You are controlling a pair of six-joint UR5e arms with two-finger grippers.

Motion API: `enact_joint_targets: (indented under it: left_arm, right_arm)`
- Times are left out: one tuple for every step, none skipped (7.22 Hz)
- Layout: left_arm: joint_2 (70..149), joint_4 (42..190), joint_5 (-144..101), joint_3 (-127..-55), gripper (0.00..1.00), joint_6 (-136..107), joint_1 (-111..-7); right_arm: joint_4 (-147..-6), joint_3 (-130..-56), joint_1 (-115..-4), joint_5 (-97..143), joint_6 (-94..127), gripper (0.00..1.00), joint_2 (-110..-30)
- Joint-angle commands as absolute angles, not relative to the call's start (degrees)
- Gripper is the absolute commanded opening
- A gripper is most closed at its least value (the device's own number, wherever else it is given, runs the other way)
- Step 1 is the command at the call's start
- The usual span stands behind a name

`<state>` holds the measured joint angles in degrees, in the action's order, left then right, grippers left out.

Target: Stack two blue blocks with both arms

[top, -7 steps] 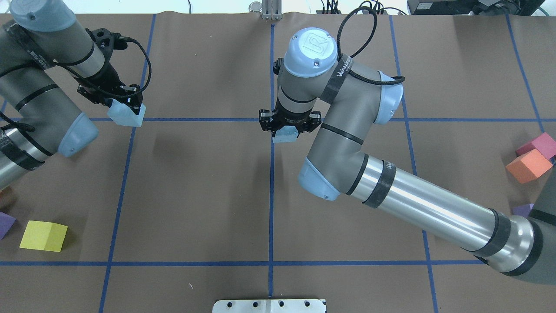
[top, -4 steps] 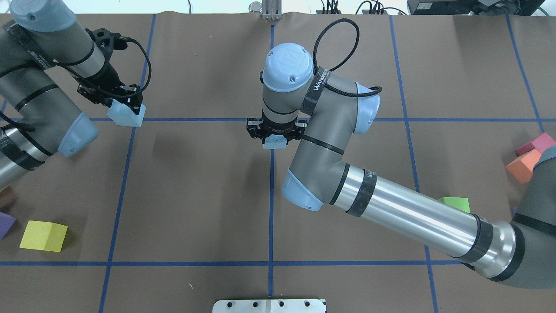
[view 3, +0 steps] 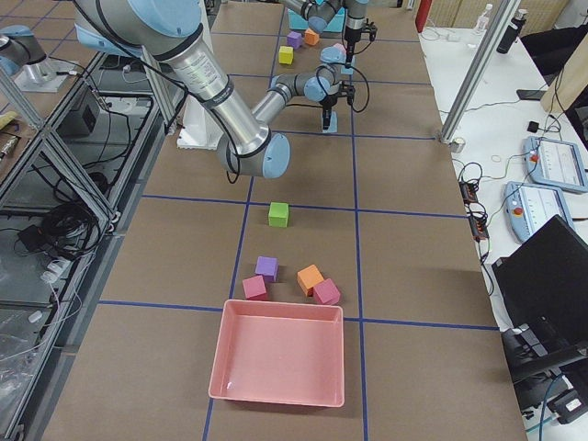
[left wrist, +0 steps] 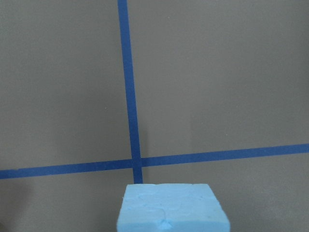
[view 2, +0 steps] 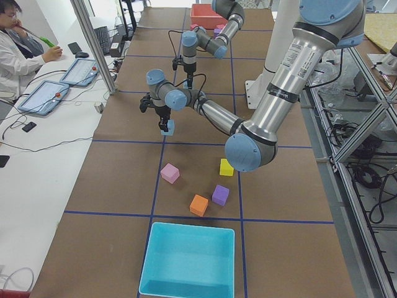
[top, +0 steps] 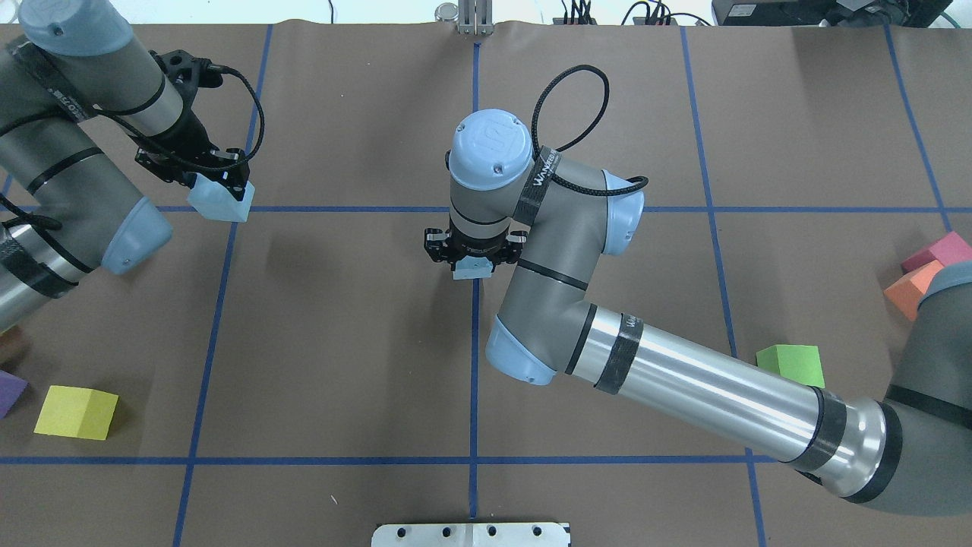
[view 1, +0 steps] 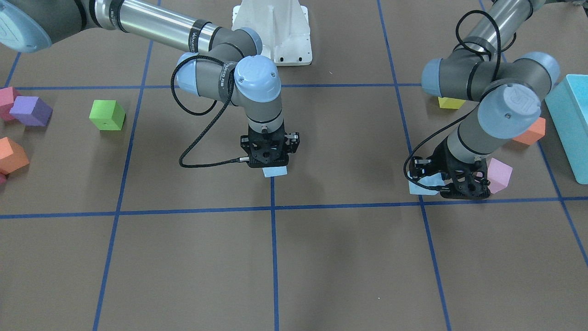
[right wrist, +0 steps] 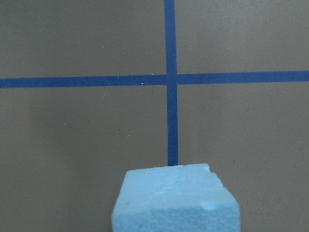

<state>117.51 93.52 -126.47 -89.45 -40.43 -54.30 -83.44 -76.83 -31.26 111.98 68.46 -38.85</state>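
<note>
Clamping one pale sky-blue matte foam cube point(top: 471, 272) over the brown tabletop's point(top: 342, 342) centre, the right claw point(top: 471, 262) points straight down. The cube sits square and is largely hidden beneath it. The left claw point(top: 220, 188), also pointing straight down, grips the second pale blue foam cube point(top: 216, 205), which is tilted, nearer the tabletop's left edge.

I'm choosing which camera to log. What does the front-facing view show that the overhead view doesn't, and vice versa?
Only front-facing: the turquoise box and a pale pink cube beside the left gripper.
Only overhead: the metal bracket at the table's far edge and the equipment beyond it.
Both: the right gripper shut on a blue block over the centre line, the left gripper shut on the other blue block, and the green cube.
</note>
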Motion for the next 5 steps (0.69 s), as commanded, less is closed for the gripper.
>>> enact_joint_targets:
  left_arm:
    - [117.51,93.52,-126.47,-89.38,0.52,-40.43,-54.32]
    - [117.51,93.52,-126.47,-89.38,0.52,-40.43,-54.32]
    - [117.51,93.52,-126.47,-89.38,0.52,-40.43,-54.32]
    - [117.51,93.52,-126.47,-89.38,0.52,-40.43,-54.32]
    - [117.51,93.52,-126.47,-89.38,0.52,-40.43,-54.23]
  right_arm:
    - [-83.06,-76.55,-30.85,111.71,68.47,0.52,-38.85]
    - [-83.14,-76.55,-30.68,110.93,68.47,0.60,-38.85]
    - [-83.14,-76.55,-30.67,110.83,68.55,0.84,-38.93]
    - [-83.14,-76.55,-30.67,110.83,68.47,0.96,-39.02]
    - [-83.14,-76.55,-30.67,110.83,68.55,0.99,-39.11]
